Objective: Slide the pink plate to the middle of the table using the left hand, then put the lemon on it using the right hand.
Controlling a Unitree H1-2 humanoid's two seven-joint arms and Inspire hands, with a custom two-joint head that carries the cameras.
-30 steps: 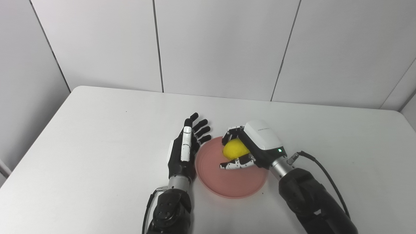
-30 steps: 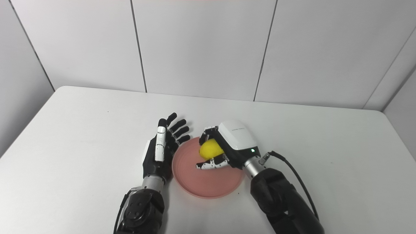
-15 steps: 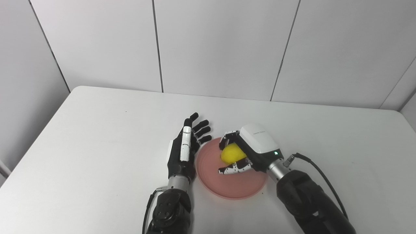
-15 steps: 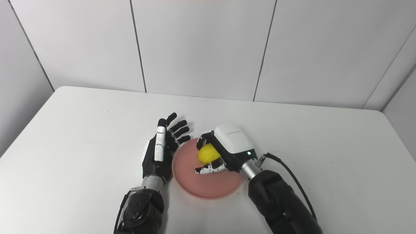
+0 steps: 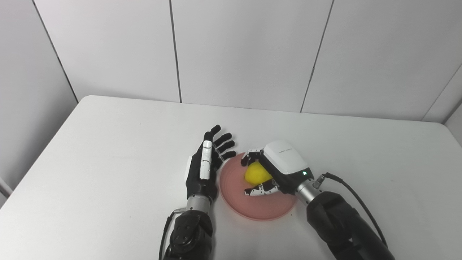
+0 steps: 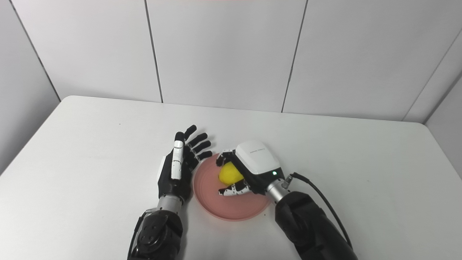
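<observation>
Plate point(image 5: 258, 207) sits mid-bench point(image 5: 108, 151). Right hand point(image 5: 278, 171) clamped on the lemon point(image 5: 256, 172), low over the plate; contact unclear. Left hand point(image 5: 205, 164), fingers spread and empty, waits just beside the rim. Placing step; next, likely loosen the fingers, lift clear.

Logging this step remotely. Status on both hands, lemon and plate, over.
Left robot hand open, beside pink plate. Right robot hand shut on lemon, low over plate. Release not yet done. Nothing in the way.

A small grey mark, perhaps a brand name, sits unreadable on the right hand point(image 5: 279, 169).
</observation>
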